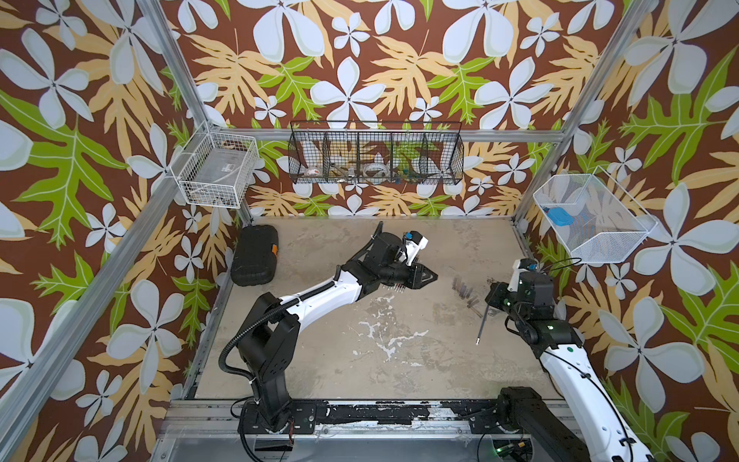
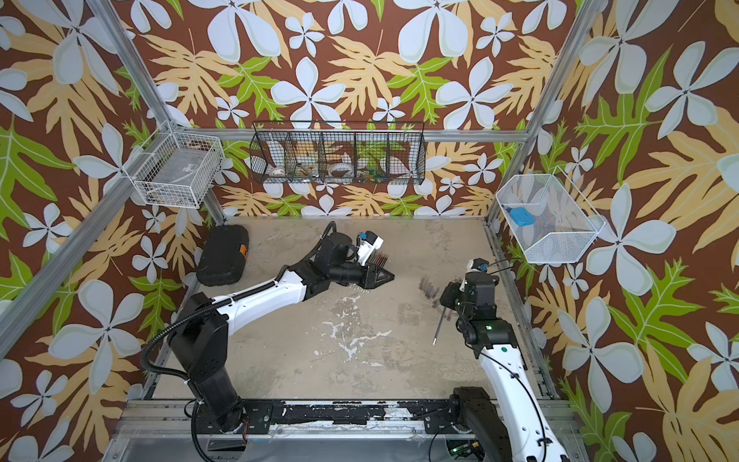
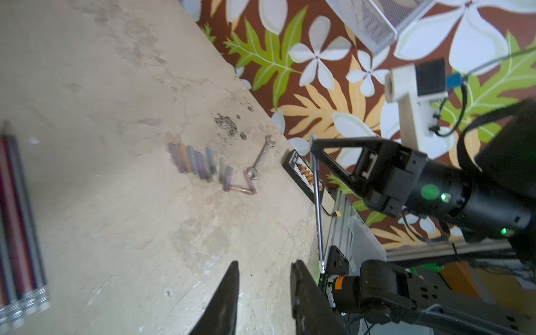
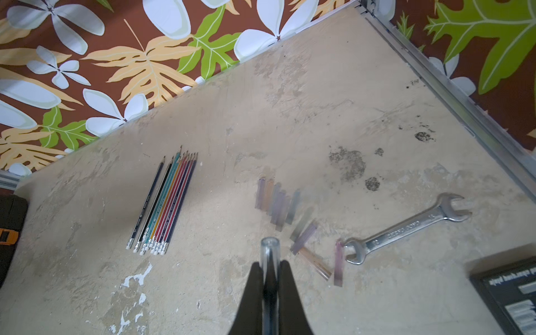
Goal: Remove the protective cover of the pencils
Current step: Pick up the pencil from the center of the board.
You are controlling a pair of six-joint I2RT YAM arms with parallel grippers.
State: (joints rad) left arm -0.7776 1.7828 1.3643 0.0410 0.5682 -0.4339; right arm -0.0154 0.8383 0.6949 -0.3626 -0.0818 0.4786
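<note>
Near right of the counter [image 1: 400,360]: the right arm's fingers [image 4: 252,290] are clenched on a single dark pencil [image 1: 482,323]. Its silvery end slants down toward the near edge, and whether it touches the surface cannot be told. In the right wrist view, a clear cover [image 4: 269,246] with a dark core inside pokes out past the fingertips.

Just beyond that grip and to its left, a loose row of tinted, see-through covers [image 4: 277,203] lies side by side on the counter. A few more are scattered at angles beside a steel wrench [image 4: 406,229], one of them just beside its open end. A black tray [image 4: 507,290] sits at the right edge.

Farther left, near the counter's middle, the other pencils [image 4: 165,203] lie in a tight row with bare tips pointing far. In both top views they are partly hidden under the left arm's wrist. The left arm's fingers [image 3: 227,295] hang released just to the right of the row, with nothing between them.

A black case [image 1: 255,256] rests at the far left corner, and a wire basket [image 1: 376,158] hangs on the far wall
</note>
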